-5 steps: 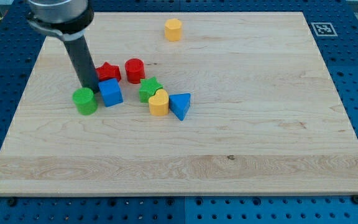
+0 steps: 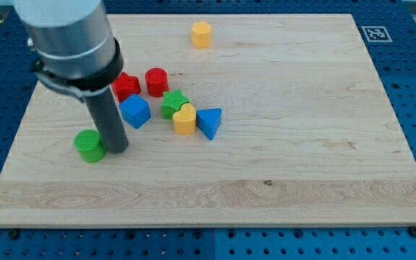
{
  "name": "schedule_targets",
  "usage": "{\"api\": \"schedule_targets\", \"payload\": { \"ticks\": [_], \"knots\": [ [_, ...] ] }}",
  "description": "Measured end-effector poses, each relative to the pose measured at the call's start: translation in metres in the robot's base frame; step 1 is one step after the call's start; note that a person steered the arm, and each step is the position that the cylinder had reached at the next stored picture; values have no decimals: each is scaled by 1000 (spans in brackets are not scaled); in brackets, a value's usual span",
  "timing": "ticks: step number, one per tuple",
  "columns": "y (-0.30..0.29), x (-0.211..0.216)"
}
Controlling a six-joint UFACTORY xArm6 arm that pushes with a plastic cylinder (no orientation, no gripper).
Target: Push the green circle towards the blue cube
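Standing at lower left, my tip touches the green circle; no jaws exist. Its near-left side should be pushed toward the blue cube.

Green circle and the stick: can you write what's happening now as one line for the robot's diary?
my tip: right beside green circle, on its view's-right side | blue cube: up-right of tip, apart | circle not at cube

No readable text; only a black-and-white square marker at the board's top-right corner.
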State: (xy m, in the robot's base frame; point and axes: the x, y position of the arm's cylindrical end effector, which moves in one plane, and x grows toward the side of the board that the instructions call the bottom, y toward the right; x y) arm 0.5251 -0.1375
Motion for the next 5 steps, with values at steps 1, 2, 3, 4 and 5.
{"api": "schedule_targets", "payload": {
  "ticks": [1,2,3,4,5],
  "knots": [
    [5,40],
    [5,65],
    [-3,67],
    [-20,54],
    [-35,36]
  ]
}}
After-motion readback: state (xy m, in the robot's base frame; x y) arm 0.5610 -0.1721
